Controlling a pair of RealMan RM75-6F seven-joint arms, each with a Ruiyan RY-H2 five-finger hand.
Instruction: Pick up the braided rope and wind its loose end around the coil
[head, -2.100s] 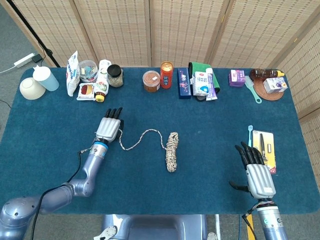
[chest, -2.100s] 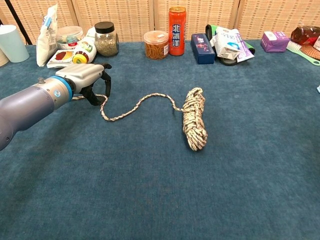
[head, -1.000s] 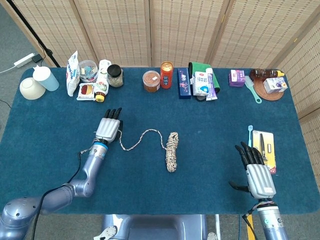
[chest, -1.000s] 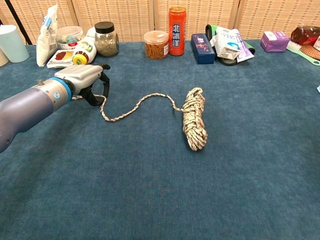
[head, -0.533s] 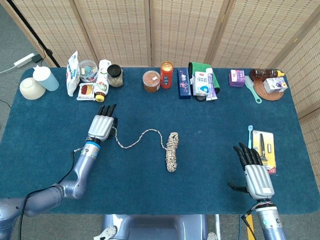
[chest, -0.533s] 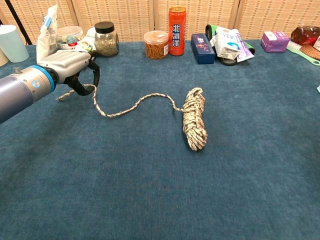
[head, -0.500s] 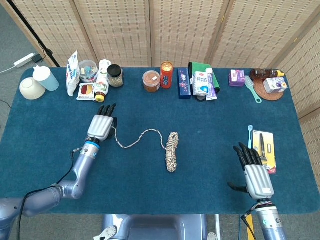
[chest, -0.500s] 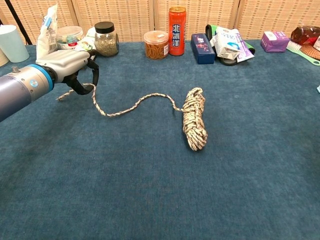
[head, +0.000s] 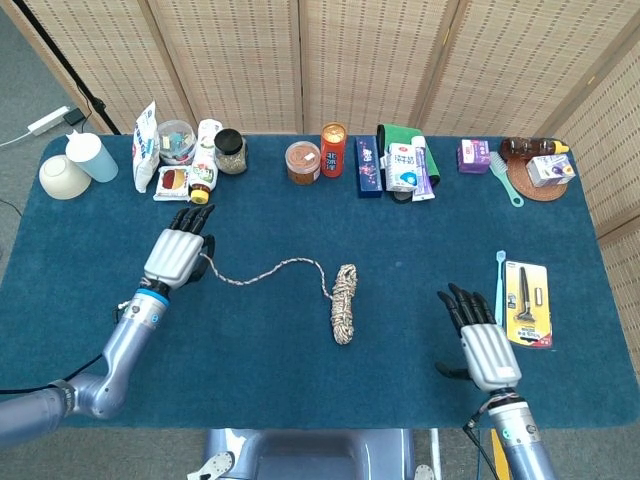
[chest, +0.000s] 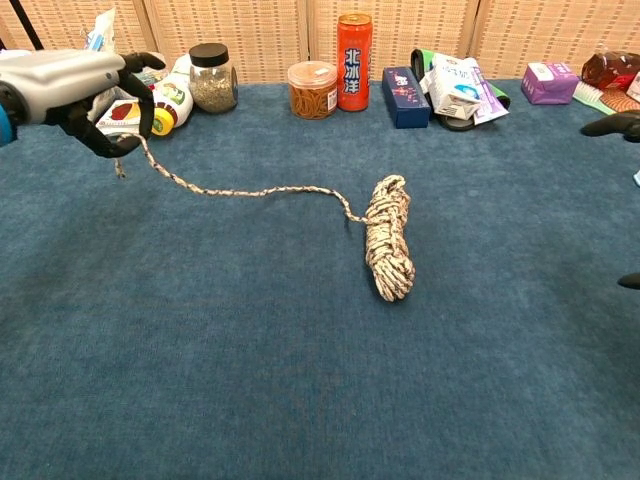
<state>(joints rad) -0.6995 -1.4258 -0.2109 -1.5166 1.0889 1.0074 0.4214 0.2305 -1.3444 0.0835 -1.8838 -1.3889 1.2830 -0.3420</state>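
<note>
The braided rope's coil (head: 343, 302) (chest: 389, 238) lies mid-table, lengthwise toward me. Its loose end (head: 258, 273) (chest: 230, 189) runs left from the coil's left side, in a loose curve and rising off the cloth only near my left hand. My left hand (head: 176, 253) (chest: 75, 84) pinches that end, lifted above the table at the left, a short tail hanging below the fingers. My right hand (head: 482, 342) hovers at the right with fingers spread and nothing in it; in the chest view only dark fingertips (chest: 610, 125) show at the right edge.
Along the far edge stand a white bowl (head: 63, 176), a cup, snack bags, jars (head: 303, 162), a red can (head: 332, 149), boxes and a brush. A packaged tool set (head: 527, 302) and a toothbrush lie just right of my right hand.
My left hand has risen and moved left with the rope end, pulling the slack curve flatter. My right hand has shifted left toward the coil.
</note>
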